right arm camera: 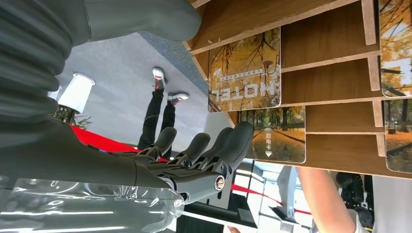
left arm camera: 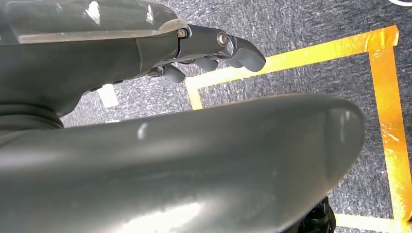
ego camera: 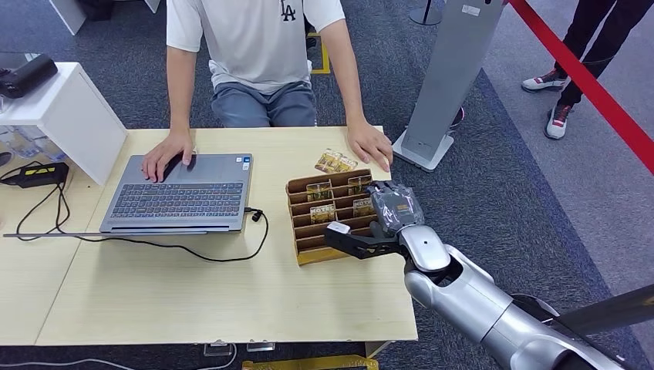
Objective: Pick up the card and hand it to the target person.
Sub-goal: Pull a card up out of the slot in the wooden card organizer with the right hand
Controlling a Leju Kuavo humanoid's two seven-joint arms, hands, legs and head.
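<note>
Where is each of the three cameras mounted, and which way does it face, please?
Head view: high on the robot, looking down at the table; its right arm and right robot hand reach the card rack.
Left wrist view: behind the left robot hand, facing the carpet and yellow tape.
Right wrist view: behind the right robot hand, facing the rack's hotel cards.
Head and right wrist views share rack, cards and seated person.

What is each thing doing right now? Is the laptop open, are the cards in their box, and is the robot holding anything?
Laptop: open, lying flat, cable plugged in.
Card rack: on the table, cards standing in some slots.
Loose cards: flat on the table, outside the rack.
Right hand: at the rack's edge, fingers apart, holding nothing.
Left hand: hanging over the floor, holding nothing.
Person: seated, both hands on the table.
</note>
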